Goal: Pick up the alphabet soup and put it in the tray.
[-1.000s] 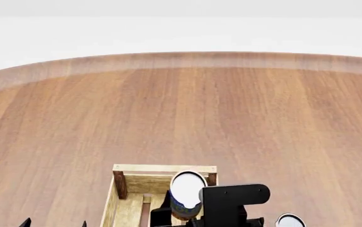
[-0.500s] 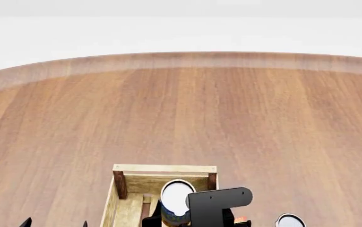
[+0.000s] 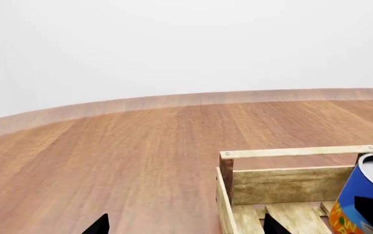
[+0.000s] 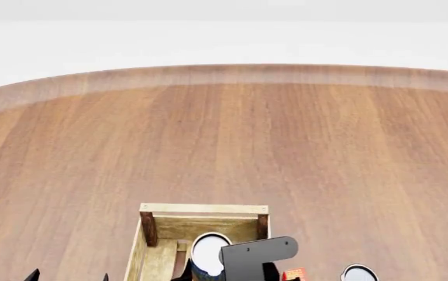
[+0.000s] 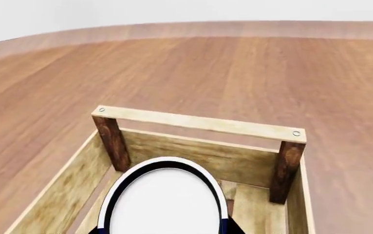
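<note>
Inside the tray [image 4: 202,209], the alphabet soup [image 4: 209,253] now sits lower and further left than a second ago, the right gripper's [image 4: 232,270] fingers apparently clenched on it (contact hidden), so release seems close; the left gripper [image 3: 180,225] is idle, fingers spread.

Desk [image 4: 286,146]: broad round-edged top in warm reddish-brown wood, grain running away from the viewer, with a paler band along its curved far rim; it fills most of the head view and shows in both wrist views.

Second can [image 4: 358,273]: white circular top with a thin dark rim, at the lower edge of the head view; its body is cut off.

Small red-orange item [image 4: 293,274]: just beside that can, mostly hidden; kind cannot be told.

Backdrop [image 4: 224,35]: plain off-white, featureless, beyond the desk's far rim.
</note>
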Controlling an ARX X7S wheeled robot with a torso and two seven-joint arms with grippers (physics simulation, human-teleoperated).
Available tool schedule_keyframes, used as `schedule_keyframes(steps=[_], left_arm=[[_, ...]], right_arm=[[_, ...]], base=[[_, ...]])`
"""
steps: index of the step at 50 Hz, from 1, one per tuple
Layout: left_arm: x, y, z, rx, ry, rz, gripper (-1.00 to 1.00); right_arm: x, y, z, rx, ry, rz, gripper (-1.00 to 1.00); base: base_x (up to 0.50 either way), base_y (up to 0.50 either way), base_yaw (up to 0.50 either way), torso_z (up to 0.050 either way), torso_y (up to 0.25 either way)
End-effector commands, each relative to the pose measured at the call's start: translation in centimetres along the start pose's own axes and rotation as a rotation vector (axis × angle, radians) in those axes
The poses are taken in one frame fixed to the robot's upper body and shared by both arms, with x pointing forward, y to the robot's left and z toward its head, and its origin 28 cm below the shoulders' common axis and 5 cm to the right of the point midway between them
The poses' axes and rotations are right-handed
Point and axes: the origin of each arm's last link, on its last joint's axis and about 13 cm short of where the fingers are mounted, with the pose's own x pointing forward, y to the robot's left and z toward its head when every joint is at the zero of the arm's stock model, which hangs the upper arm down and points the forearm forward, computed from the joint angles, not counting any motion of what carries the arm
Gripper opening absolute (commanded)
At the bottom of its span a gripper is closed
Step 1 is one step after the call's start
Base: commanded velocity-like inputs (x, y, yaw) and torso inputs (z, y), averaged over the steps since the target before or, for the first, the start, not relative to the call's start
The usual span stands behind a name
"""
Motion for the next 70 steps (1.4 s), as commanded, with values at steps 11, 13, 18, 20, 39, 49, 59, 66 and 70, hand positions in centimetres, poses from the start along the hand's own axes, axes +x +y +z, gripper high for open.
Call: schedule_keyframes(steps=[11, 13, 18, 20, 39, 49, 59, 66, 70], left_arm=[[0.0, 0.0, 0.0, 0.002, -0.001, -0.001, 1.00], [0.0, 0.0, 0.0, 0.002, -0.001, -0.001, 1.00], [0.0, 0.0, 0.0, 0.003, -0.001, -0.001, 1.00], [0.0, 0.0, 0.0, 0.003, -0.002, -0.001, 1.00], [0.0, 0.0, 0.0, 0.005, -0.002, -0.004, 1.00], [0.0, 0.0, 0.0, 0.005, -0.003, -0.005, 1.00], [0.0, 0.0, 0.0, 0.006, -0.002, -0.004, 1.00], [0.0, 0.0, 0.0, 0.006, -0.002, -0.005, 1.00], [0.0, 0.0, 0.0, 0.006, -0.002, -0.004, 1.00]], right_arm=[[0.7, 0.4, 0.0, -0.031, 0.004, 0.037, -1.00], [0.8, 0.4, -0.1, -0.027, 0.007, 0.041, -1.00], [0.9, 0.5, -0.3, -0.015, 0.013, 0.045, -1.00], [0.9, 0.5, -0.4, -0.011, 0.016, 0.046, -1.00], [1.3, 0.3, -1.0, 0.017, 0.037, 0.047, -1.00], [1.7, 0.0, -1.5, 0.019, 0.049, 0.036, -1.00], [2.1, -0.2, -2.0, 0.013, 0.064, 0.027, -1.00], [2.1, 0.0, -2.0, 0.009, 0.069, 0.030, -1.00], [2.1, 0.1, -2.0, -0.001, 0.071, 0.033, -1.00]], base=[[0.00, 0.00, 0.00, 0.000, 0.001], [0.00, 0.00, 0.00, 0.000, 0.000], [0.00, 0.00, 0.00, 0.000, 0.000], [0.00, 0.00, 0.00, 0.000, 0.000], [0.00, 0.00, 0.00, 0.001, 0.001], [0.00, 0.00, 0.00, 0.000, 0.000], [0.00, 0.00, 0.00, 0.000, 0.001], [0.00, 0.00, 0.00, 0.000, 0.000], [0.00, 0.00, 0.00, 0.003, 0.003]])
